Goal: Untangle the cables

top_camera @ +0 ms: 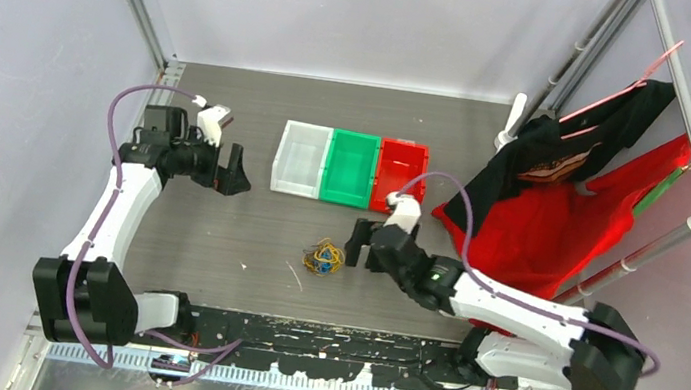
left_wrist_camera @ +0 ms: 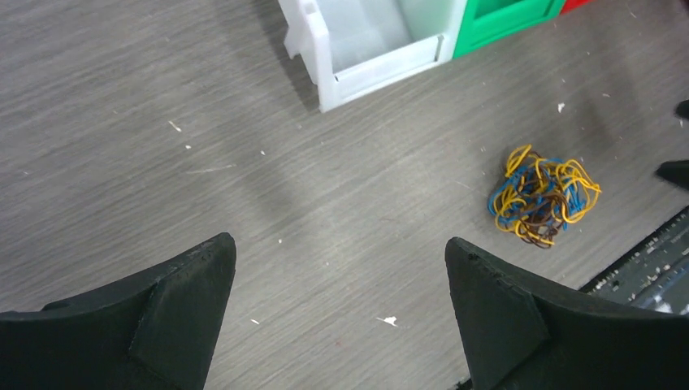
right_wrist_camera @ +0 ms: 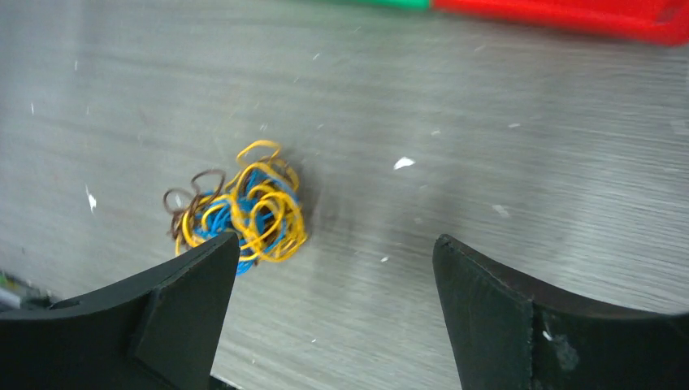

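Bare wood-grain counter (top_camera: 216,228) lies under and ahead of the right tool (right_wrist_camera: 335,240). That open stretch runs up to the red bin (top_camera: 400,175) and the green bin (top_camera: 350,167), whose lower edges sit at the far end of this tool's view. Behind the tool's left finger is the counter's near edge, marked by a dark perforated strip. White scraps dot the surface between the fingers.

The right tool is spread wide, with nothing between its fingers and nothing touching them. The cables (right_wrist_camera: 240,213) lie on the counter just beside the tip of its left finger, outside the gap, and that fingertip hides the clump's lower edge from the wrist camera. Finger and wires do not touch.

The left tool (left_wrist_camera: 340,244) is also spread fully and holds nothing, hanging over bare counter. The clear white bin (left_wrist_camera: 370,49) stands ahead of it, slightly to its right. The cables are well off past its right finger, close to the dark strip.

The cables form one roundish knot of yellow-orange, blue and dark brown loops, with no clear long axis. Seen from the right tool, a brown loop pokes out on the side away from the gap, and a yellow loop arcs off the far side.
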{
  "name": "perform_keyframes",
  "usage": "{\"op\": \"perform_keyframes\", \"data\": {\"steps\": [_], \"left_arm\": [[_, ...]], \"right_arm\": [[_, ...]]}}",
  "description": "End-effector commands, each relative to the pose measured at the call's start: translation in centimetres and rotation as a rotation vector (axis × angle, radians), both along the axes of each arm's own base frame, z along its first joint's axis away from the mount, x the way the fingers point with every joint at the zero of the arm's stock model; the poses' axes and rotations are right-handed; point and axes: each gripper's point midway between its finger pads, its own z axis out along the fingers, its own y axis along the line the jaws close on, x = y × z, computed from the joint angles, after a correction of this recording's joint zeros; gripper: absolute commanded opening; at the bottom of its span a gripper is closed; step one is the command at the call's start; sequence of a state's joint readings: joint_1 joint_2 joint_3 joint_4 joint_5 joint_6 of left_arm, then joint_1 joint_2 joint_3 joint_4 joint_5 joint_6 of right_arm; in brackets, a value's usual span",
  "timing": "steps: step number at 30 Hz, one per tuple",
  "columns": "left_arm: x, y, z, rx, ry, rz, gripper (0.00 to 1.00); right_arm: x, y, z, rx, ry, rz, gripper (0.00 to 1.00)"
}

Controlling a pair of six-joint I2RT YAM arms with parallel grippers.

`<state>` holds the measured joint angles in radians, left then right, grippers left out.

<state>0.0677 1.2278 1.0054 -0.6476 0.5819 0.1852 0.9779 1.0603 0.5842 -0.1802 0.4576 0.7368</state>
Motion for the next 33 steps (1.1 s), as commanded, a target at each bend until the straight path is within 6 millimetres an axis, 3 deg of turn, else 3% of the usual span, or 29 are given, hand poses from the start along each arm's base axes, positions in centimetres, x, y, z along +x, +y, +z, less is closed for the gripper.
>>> {"op": "perform_keyframes", "data": {"steps": [1, 8, 16, 22, 27, 33], "left_arm": [[-1.6, -0.6, 1.2, -0.022, 0.021, -0.053, 1.0], [-2.6, -0.8, 1.6, -0.025, 0.04, -0.067, 1.0], [-4.1, -1.5, 2.2, -0.051, 0.049, -0.11, 1.0], [-4.9, -2.2, 2.6, -0.09, 0.061, -0.146, 1.0], [-5.6, -3.4, 3.4, -0.162, 0.085, -0.198, 1.0], [-6.3, -4.7, 4.9, -0.25, 0.125, -0.259, 0.99]], "right_arm": [[-0.1, 5.5, 2.2, 0.077, -0.009, 0.123, 0.9], [-0.1, 9.3, 1.6, 0.054, 0.02, 0.269, 0.56], [-0.3, 10.5, -1.0, 0.01, 0.108, 0.329, 0.48], [0.1, 10.2, -1.8, -0.004, 0.133, 0.323, 0.3], [0.2, 10.8, -0.3, 0.03, 0.116, 0.349, 0.05], [-0.4, 12.6, 4.0, 0.123, 0.078, 0.435, 0.01]]}}
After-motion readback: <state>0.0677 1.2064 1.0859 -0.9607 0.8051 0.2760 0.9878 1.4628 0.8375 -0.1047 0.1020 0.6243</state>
